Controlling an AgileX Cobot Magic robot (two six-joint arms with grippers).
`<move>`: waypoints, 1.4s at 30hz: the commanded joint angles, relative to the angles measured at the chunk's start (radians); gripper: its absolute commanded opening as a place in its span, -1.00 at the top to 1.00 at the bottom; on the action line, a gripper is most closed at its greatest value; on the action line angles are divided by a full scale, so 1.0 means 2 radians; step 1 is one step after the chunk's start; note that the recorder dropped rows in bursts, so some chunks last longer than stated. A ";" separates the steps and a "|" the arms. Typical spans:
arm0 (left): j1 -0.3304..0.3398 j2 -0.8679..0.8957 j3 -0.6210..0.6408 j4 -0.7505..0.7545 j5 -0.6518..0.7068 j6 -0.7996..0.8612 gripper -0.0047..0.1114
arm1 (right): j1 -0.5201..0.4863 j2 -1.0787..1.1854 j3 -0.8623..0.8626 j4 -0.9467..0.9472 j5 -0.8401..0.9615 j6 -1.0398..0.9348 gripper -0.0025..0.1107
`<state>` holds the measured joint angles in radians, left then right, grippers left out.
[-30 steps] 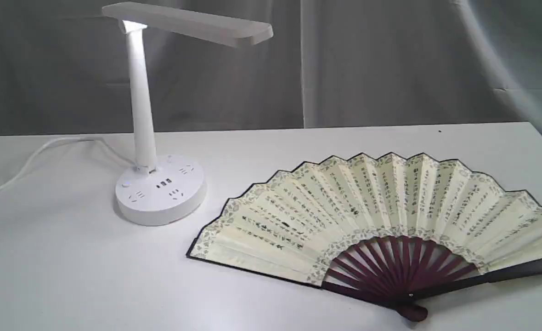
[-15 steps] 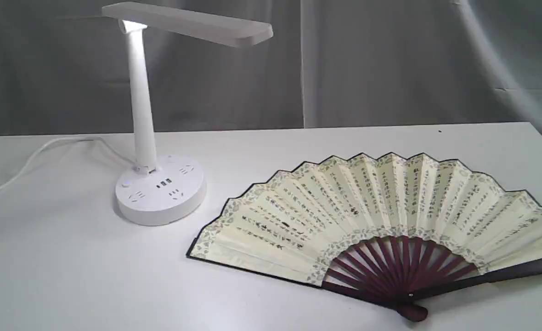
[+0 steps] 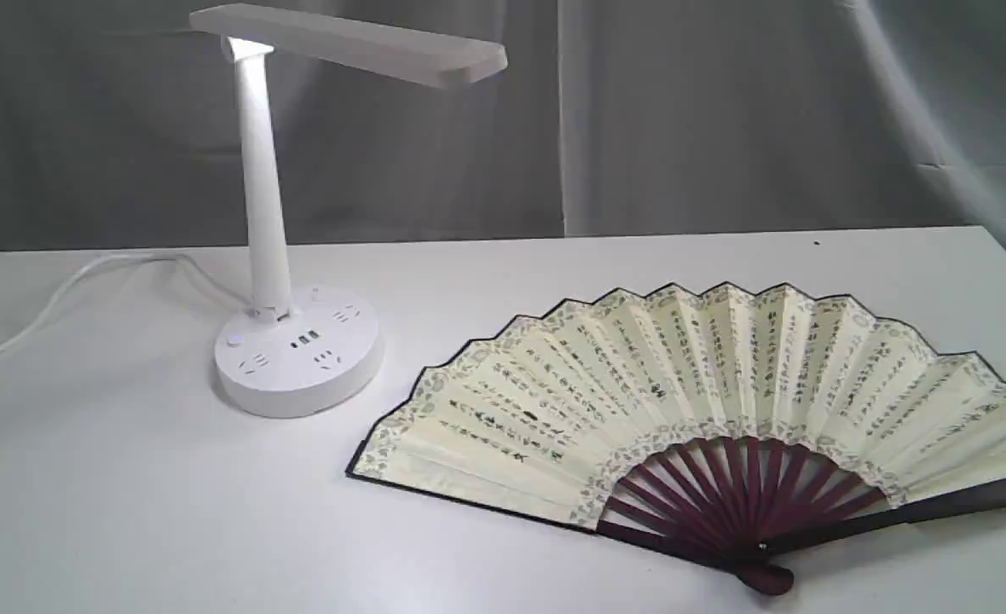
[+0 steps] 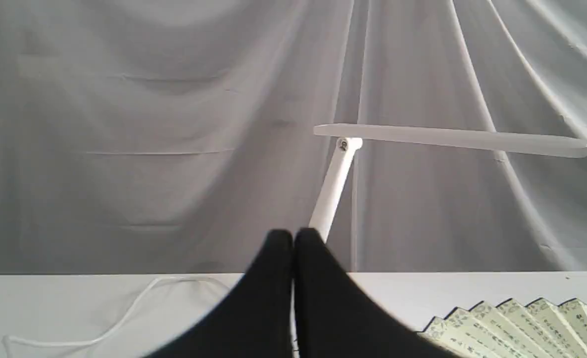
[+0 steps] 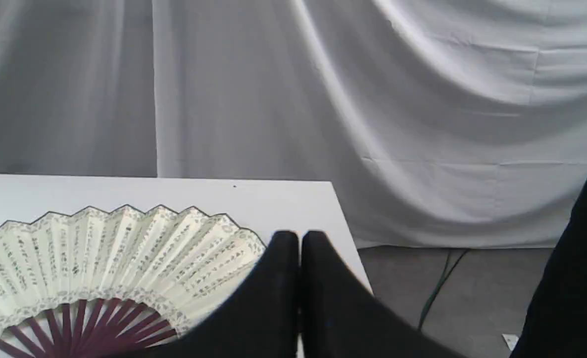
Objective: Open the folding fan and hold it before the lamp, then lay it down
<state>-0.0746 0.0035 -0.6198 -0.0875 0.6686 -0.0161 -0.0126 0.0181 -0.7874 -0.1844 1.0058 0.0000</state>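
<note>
The fan [image 3: 708,401] lies open on the worktop [image 3: 128,495]: light, probably tearable paper, so hold the stiff wooden ribs [image 3: 750,490]. Left gripper [image 4: 293,239] and right gripper [image 5: 299,241] are both pressed together, empty.

The worktop [image 3: 128,512] is white and flat. The folding fan [image 3: 639,384] lies spread open on it, out ahead of my right jaws, reaching over toward my left jaws. The lamp [image 3: 298,362] stands on its round base straight ahead of my left jaws, near the fan but not touching. Its white cord [image 3: 51,298] lies on the worktop too, trailing off on the side away from my right jaws.
</note>
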 commanded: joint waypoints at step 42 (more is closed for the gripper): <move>-0.003 -0.002 0.310 0.062 -0.348 -0.016 0.92 | 0.001 -0.009 0.394 0.072 -0.420 -0.004 0.96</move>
<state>-0.0746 0.0032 -0.0051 0.0324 -0.0272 -0.0419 -0.0126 0.0050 -0.0028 -0.0277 0.1793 0.0000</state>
